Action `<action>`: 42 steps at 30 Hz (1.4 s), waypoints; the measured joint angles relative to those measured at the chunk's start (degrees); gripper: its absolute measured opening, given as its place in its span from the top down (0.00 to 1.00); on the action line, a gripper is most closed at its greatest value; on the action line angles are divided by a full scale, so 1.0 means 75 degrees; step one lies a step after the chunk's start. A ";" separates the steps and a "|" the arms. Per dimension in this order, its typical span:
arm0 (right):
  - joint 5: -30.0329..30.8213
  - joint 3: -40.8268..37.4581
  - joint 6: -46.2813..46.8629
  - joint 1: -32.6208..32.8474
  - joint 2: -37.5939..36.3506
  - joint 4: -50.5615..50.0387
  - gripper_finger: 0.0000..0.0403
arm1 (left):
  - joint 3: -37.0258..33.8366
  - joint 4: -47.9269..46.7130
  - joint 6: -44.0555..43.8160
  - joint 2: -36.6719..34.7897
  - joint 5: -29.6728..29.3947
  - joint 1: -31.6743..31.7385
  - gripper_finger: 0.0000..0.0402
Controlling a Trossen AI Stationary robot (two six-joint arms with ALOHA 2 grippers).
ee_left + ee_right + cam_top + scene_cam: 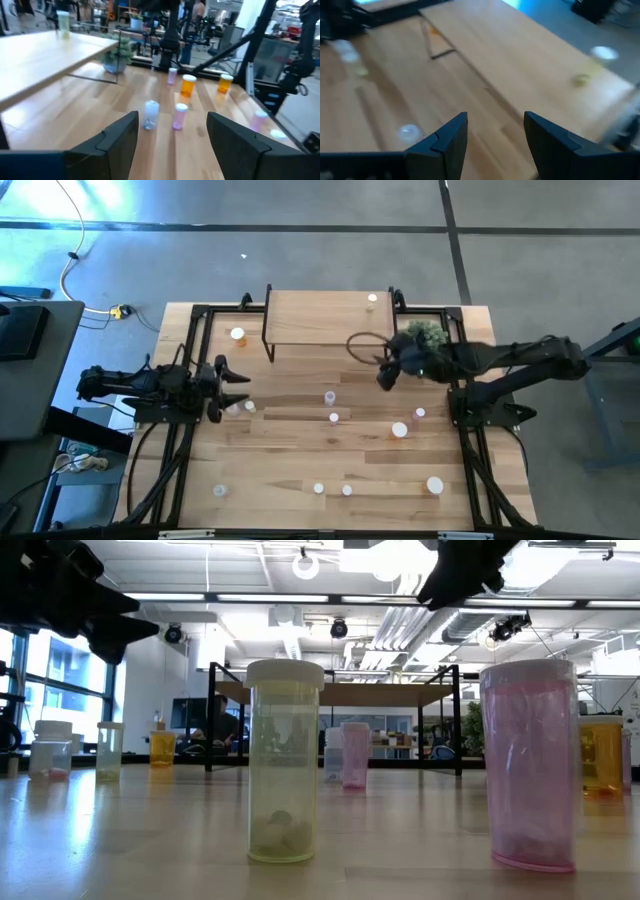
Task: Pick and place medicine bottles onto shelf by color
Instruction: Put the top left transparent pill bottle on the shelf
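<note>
Small white-capped medicine bottles stand scattered on the table: a clear one [151, 114], a pink one [180, 116], orange ones [188, 86], and near the front edge a yellow-green one [284, 760] and a pink one [530, 765]. The light-wood shelf [330, 320] stands on black legs at the far middle, with one yellow-green bottle [372, 299] upright near its right end. My left gripper [240, 385] is open at the table's left side, nothing between its fingers. My right gripper [383, 372] is open in the air by the shelf's near right corner, holding nothing.
A green spiky plant [425, 335] sits right of the shelf, close behind my right arm. An orange bottle [237, 334] stands left of the shelf. Two bottles [240, 408] stand just under my left gripper. Black frame rails [190, 360] run along both table sides.
</note>
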 joint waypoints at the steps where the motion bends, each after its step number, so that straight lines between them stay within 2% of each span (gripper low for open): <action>1: 0.0078 -0.0244 0.0023 0.0164 -0.0002 0.0410 0.54 | 0.0072 -0.0059 0.0028 0.0009 -0.0060 0.0000 0.44; 5: 0.0474 -0.1135 -0.0165 0.0640 0.0003 0.1765 0.54 | 0.0565 -0.0146 0.0044 0.0205 -0.0189 0.0000 0.44; 9: 0.0922 -0.1687 -0.0231 0.0696 0.0003 0.2276 0.54 | 0.1296 -0.0564 0.0030 0.0675 -0.0334 0.0000 0.44; 17: 0.0569 -0.1925 -0.0170 0.0507 0.0003 0.2736 0.54 | 0.2798 -0.1717 -0.0607 0.2206 -0.0921 0.0000 0.44; 23: 0.0468 -0.1925 -0.0174 0.0495 0.0003 0.2838 0.54 | 0.4127 -0.3732 -0.1243 0.3514 -0.1147 0.0000 0.45; 26: 0.0455 -0.1925 -0.0171 0.0496 0.0003 0.2818 0.54 | 0.4639 -0.5084 -0.1516 0.4068 -0.0759 0.0003 0.45; 31: 0.0440 -0.1920 -0.0171 0.0498 0.0003 0.2799 0.54 | 0.4801 -0.6356 -0.1877 0.4720 -0.0293 -0.0003 0.45; 42: 0.0437 -0.1917 -0.0171 0.0495 0.0003 0.2797 0.54 | 0.4598 -0.7192 -0.3463 0.5837 -0.0264 -0.0024 0.45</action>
